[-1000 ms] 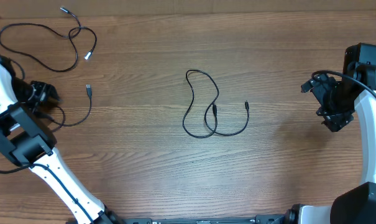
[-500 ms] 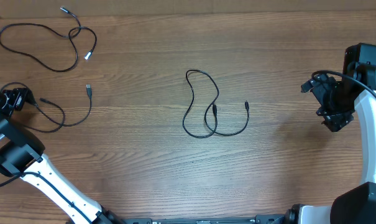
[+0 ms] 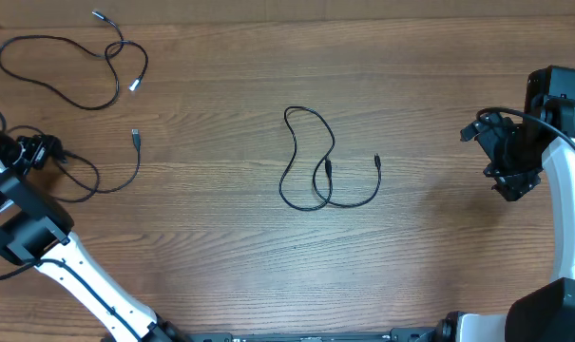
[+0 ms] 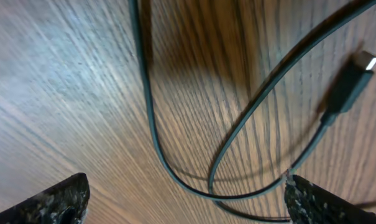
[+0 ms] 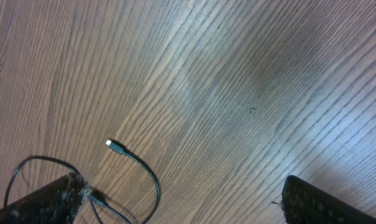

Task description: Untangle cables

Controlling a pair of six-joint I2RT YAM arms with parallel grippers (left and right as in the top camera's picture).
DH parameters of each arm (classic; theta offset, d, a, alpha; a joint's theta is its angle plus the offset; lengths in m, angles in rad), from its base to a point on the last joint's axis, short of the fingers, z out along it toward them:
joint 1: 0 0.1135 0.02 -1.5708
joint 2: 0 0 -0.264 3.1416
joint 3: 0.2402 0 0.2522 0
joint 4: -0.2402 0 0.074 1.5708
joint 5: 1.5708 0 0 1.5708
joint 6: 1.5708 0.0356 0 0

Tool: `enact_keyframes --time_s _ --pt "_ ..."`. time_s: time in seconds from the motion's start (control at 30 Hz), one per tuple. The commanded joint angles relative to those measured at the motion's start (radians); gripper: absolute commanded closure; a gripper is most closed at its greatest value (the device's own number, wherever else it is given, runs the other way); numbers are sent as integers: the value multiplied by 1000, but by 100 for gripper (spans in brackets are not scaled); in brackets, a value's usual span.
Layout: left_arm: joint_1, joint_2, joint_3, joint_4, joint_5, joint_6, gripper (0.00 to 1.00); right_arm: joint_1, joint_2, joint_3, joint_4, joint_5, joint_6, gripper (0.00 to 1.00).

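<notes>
Across the wooden tabletop (image 3: 220, 266), left pincer (image 3: 42, 150) and right pincer (image 3: 511, 182) are both spread and empty, and the three cables lie apart: corner loop (image 3: 68, 100) far left, left cord (image 3: 97, 185) under the left pincer, centre cord (image 3: 311, 166) mid-table. To lift the left cord well, drop straight over the strand, clear of its USB plug (image 4: 346, 87). Since half a second ago the left pincer has edged rightward; cables and right arm are unmoved.

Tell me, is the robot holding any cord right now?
No, nothing is held. The left gripper is open, with a cable lying loose on the table between its fingers. The right gripper is open too, empty.
</notes>
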Motion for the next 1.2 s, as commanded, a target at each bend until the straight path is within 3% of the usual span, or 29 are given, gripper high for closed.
enact_keyframes --time_s 0.0,0.93,1.17 --pt "-14 -35 -57 17 -24 16 0 -2 3 9 2 10 4 0" --pt "-3 -35 -243 175 -44 14 0 -2 3 9 2 10 4 0" --pt "-5 -35 -350 236 -36 13 8 -2 3 9 2 10 4 0"
